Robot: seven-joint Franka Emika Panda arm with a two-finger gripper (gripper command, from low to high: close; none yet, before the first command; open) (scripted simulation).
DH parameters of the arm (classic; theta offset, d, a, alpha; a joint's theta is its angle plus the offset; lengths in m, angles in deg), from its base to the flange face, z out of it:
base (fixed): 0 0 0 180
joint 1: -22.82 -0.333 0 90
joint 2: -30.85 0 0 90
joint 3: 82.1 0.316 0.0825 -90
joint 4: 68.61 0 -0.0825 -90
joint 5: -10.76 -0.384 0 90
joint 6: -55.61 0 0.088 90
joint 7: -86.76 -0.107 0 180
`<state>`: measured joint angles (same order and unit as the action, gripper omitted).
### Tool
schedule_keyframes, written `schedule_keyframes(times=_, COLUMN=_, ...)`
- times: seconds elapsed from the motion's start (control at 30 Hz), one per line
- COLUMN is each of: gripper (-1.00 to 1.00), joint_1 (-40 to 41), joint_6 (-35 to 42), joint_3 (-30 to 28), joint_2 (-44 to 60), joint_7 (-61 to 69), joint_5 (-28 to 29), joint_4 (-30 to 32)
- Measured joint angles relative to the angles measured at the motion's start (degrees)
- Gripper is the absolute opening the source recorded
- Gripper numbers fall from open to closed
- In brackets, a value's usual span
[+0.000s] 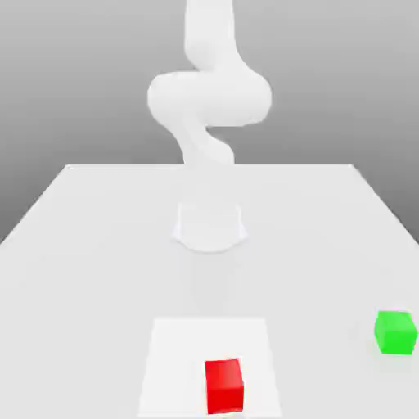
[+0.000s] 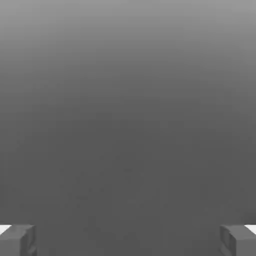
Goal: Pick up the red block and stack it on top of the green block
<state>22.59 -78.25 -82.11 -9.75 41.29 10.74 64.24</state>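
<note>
"What have you got in the exterior view?"

"I see my smooth white robot arm [image 1: 210, 98] coming down from the upper centre of the frame, with its rounded base [image 1: 209, 225] near the middle, on a broad, pale table [image 1: 327, 237]."

"And the block you're after?"

"My small, plain, matte red cube [image 1: 223, 386] is in the lower centre, slightly toward the exterior view's right. It sits on a flat white square [image 1: 184, 348], near the edge closest to the bottom of the frame. I can't tell whether that square is a sheet or a shallow panel."

"Where's the one it goes on?"

"The small, plain, matte green cube [image 1: 395, 332] is at the lower right of the frame, upright on the pale table, well apart from the red cube and outside the white square."

"Now the hand view. How does your end effector stand?"

"I have the grey two-finger gripper [image 2: 128, 241] spread wide, its fingers [image 2: 242, 242] at opposite edges of the picture, facing one another across a wide gap. Beyond them I see a smooth grey backdrop [image 2: 128, 125], darker in some parts and paler in others. I can't tell what surface that is."
</note>
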Motion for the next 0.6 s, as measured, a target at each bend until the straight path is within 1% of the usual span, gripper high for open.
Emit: schedule_keyframes(times=0.6, gripper=0.0, joint_1=-1.35, joint_6=-14.98, joint_3=0.3, joint_2=37.75, joint_7=2.6, joint_5=-0.07, joint_4=7.69)
